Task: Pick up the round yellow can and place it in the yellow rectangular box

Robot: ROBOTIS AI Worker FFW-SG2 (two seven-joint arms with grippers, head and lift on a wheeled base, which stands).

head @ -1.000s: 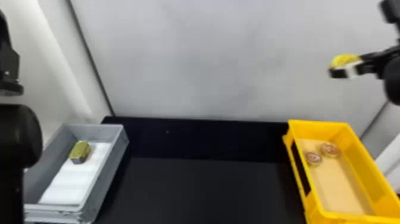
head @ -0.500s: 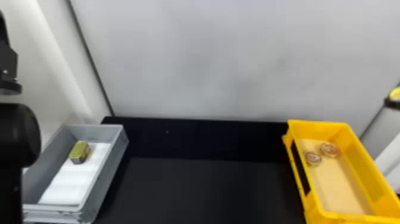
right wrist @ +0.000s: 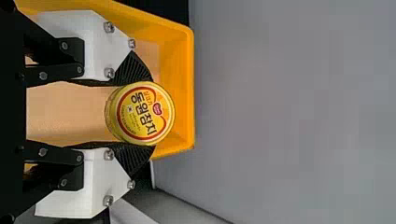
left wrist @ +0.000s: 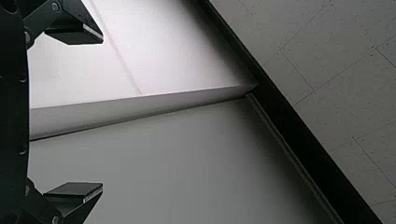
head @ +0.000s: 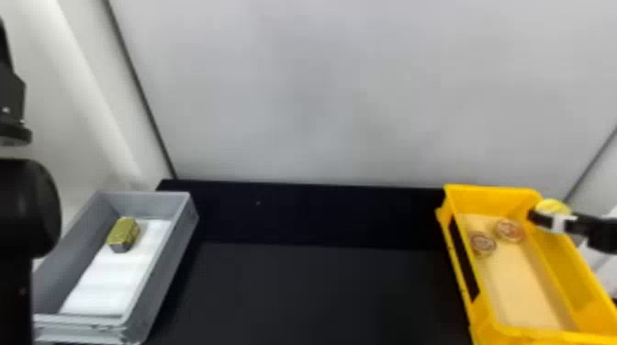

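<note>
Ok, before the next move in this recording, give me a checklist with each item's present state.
1. Round yellow can gripped from both sides by the right gripper: ok.
2. Can set down in the yellow rectangular box: not ok, it is held up near the far right corner.
3. Can clear of the box's right wall for lowering: cannot tell.
4. Two cans in the box lying flat, not stacked: ok.
5. Left gripper free of any load: ok, open, with its arm at the left side.
</note>
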